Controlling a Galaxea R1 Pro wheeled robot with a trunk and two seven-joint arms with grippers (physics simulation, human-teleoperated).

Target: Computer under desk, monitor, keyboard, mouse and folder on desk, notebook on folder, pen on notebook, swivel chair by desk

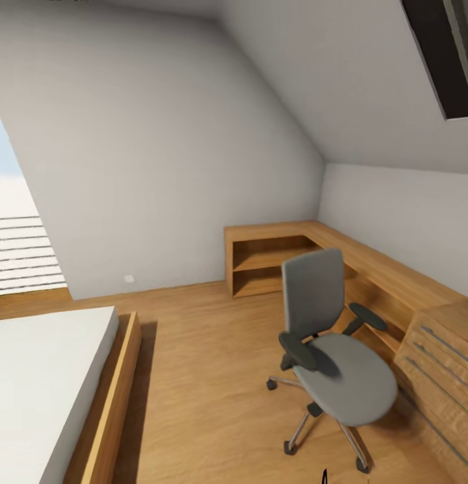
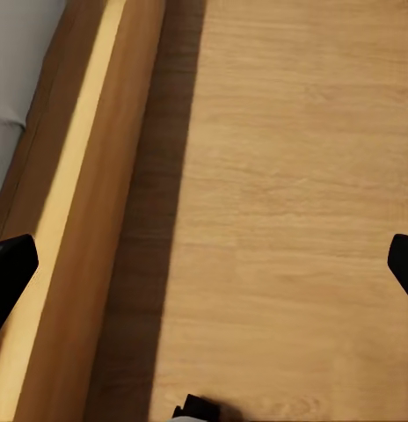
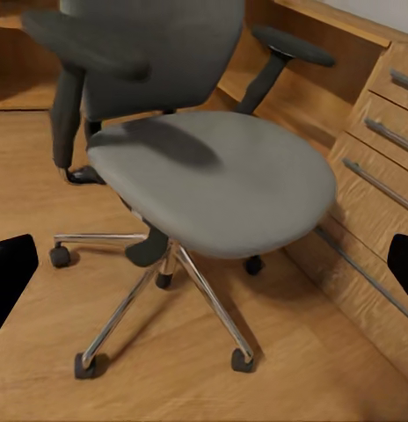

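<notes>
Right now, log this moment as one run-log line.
room: bedroom | swivel chair: seat bare, no folder, beside light wooden low cabinets | bed: near left arm | left fingers: open | right fingers: open

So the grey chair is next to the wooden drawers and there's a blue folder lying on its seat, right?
Not quite. The swivel chair does stand beside the wooden drawers, but its grey seat is bare, with no blue folder on it. The right wrist view shows the whole seat clearly, and the head view agrees.
</notes>
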